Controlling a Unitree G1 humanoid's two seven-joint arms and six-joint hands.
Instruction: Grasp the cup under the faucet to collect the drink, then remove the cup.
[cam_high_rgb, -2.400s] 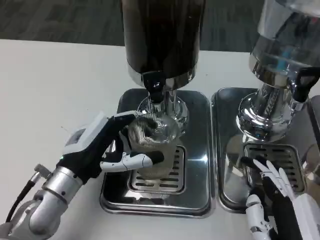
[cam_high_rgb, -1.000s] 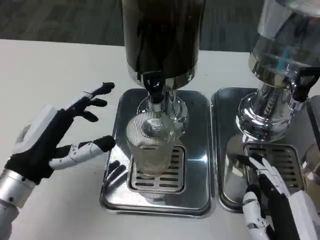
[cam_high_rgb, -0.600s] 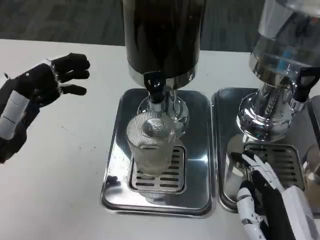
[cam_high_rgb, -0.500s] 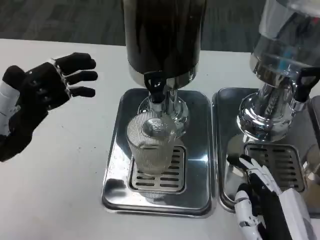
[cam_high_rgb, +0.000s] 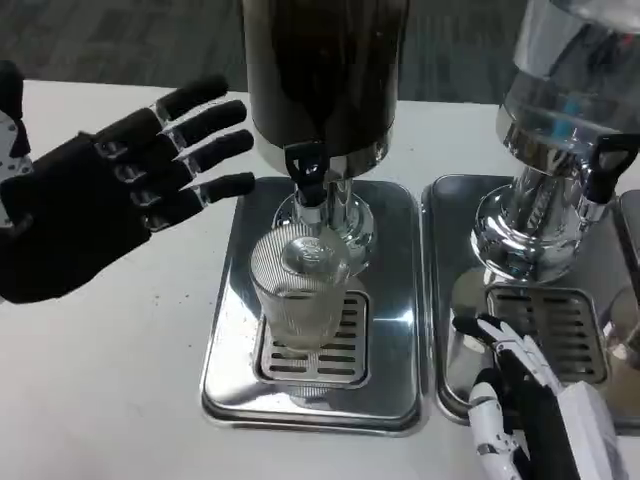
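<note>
A clear ribbed cup (cam_high_rgb: 300, 290) stands upright on the grate of the left drip tray (cam_high_rgb: 225, 385), directly below the black faucet (cam_high_rgb: 307, 172) of the dark drink dispenser (cam_high_rgb: 322, 70). My left hand (cam_high_rgb: 105, 190) is raised high at the left, palm showing, fingers spread and reaching toward the dispenser, holding nothing. It is apart from the cup. My right hand (cam_high_rgb: 525, 400) lies low at the front right, fingers apart, over the edge of the right drip tray (cam_high_rgb: 450, 300), holding nothing.
A second dispenser with a clear tank (cam_high_rgb: 565, 130) and its own black tap stands on the right tray. White table surface lies open to the left and front of the left tray.
My left hand let go of the cup, pulled away to the left, then rose and swung toward the dispenser, now larger in view. The cup stayed on the grate. My right hand barely shifted.
</note>
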